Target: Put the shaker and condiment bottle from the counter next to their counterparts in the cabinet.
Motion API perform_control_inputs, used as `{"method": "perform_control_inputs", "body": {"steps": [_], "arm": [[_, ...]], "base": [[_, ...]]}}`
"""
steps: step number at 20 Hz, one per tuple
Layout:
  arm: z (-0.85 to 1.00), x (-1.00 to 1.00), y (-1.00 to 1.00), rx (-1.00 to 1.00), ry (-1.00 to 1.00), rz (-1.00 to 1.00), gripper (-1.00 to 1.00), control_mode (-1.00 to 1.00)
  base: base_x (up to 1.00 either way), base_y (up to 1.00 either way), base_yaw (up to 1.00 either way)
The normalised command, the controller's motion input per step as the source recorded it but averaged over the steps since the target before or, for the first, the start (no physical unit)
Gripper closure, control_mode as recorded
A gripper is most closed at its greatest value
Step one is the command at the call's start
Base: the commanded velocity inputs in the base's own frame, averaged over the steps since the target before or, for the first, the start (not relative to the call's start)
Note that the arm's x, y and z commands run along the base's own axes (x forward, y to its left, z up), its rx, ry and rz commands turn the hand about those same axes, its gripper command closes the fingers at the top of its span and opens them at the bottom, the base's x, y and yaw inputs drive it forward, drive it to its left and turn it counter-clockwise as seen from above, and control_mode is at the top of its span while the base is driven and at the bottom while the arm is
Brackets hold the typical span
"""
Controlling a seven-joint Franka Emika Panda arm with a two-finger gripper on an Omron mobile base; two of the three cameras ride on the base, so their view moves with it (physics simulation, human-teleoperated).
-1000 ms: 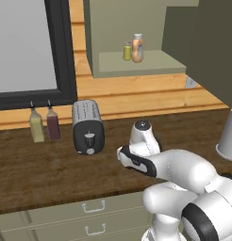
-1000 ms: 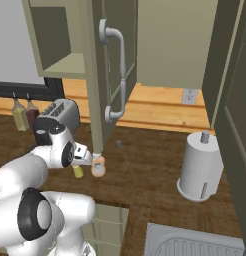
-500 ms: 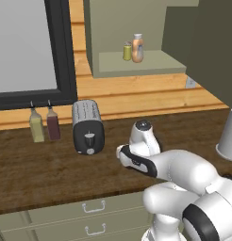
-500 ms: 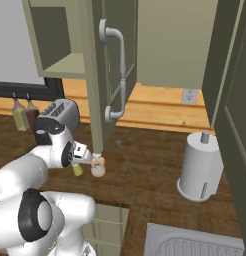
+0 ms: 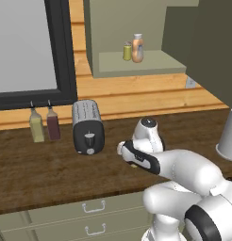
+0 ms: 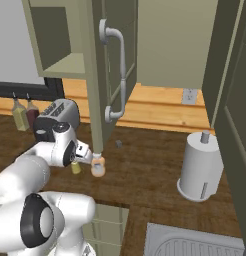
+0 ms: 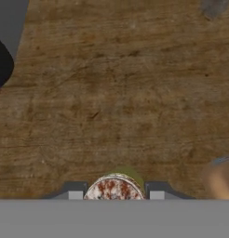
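Hand view: hand (image 7: 116, 193) clamped on shaker (image 7: 115, 188); condiment bottle (image 7: 222, 179) just beside.

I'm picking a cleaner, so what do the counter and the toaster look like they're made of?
The counter looks like dark brown wood with a matte finish: streaky grain lines run along it. The toaster looks like brushed metal, silver-grey with fine vertical ribbing, with a black, possibly plastic, front panel.

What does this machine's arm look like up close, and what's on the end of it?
The arm is made of rounded, glossy white shells with dark rings at the joints, one large black-and-grey disc showing low in the right base view. A black band wraps the wrist segment. The tool ends in two small dark grey, squared finger tips. No loose cables are visible.
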Motion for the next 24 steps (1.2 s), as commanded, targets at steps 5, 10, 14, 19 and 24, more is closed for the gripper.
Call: {"method": "perform_control_inputs", "body": {"steps": [5,10,14,19,24], "arm": [[0.23,0.0,0.02,0.01,0.0,-0.05,1.0,-1.0],[0.38,0.0,0.11,0.0,0.0,-0.04,1.0,-1.0],[0.46,0.0,0.15,0.0,0.0,0.0,1.0,-1.0],[0.46,0.0,0.02,0.0,0.01,-0.01,1.0,-1.0],[0.46,0.0,0.03,0.0,0.0,-0.02,1.0,-1.0]], "base": [[0.0,0.0,0.0],[0.0,0.0,0.0],[0.0,0.0,0.0],[0.0,0.0,0.0],[0.0,0.0,0.0]]}}
